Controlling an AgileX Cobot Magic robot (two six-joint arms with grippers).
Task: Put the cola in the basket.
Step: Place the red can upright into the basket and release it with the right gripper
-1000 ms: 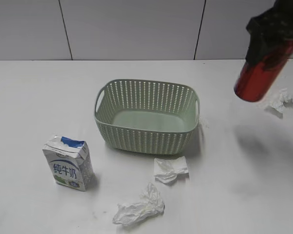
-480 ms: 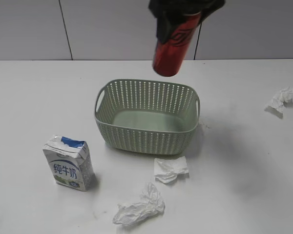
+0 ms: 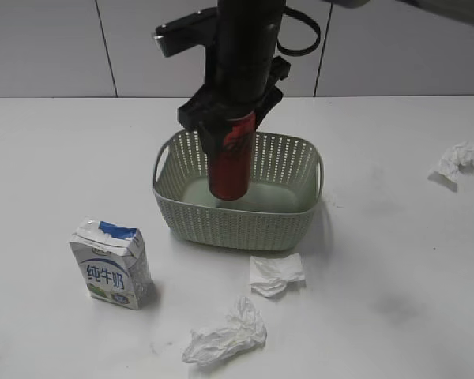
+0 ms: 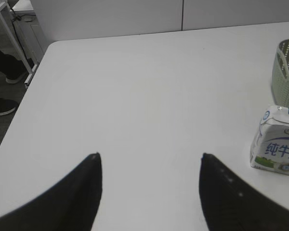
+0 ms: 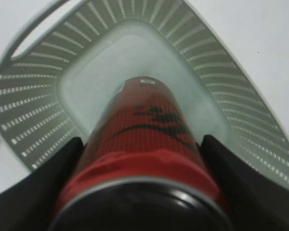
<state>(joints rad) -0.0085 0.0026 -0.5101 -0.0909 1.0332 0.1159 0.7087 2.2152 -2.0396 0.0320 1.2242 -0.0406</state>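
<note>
Clamping the red cola can (image 3: 230, 162) by its upper part, the right gripper (image 3: 229, 118) hangs it upright inside the pale green basket (image 3: 238, 215), base low over the floor nearer the front wall; contact cannot be told. Half a second ago the can hung above the back rim; a second ago it was far out to the right. The milk carton (image 3: 110, 264) and crumpled tissues (image 3: 276, 274) lie unmoved on the white table (image 3: 395, 260).

From the left wrist, the left gripper (image 4: 149, 185) hovers over bare table, fingers (image 4: 82, 192) apart, empty, carton (image 4: 276, 149) at right.

From the right wrist, the can (image 5: 144, 144) sits between the fingers (image 5: 48, 183), pointing down into the basket (image 5: 33, 101).
</note>
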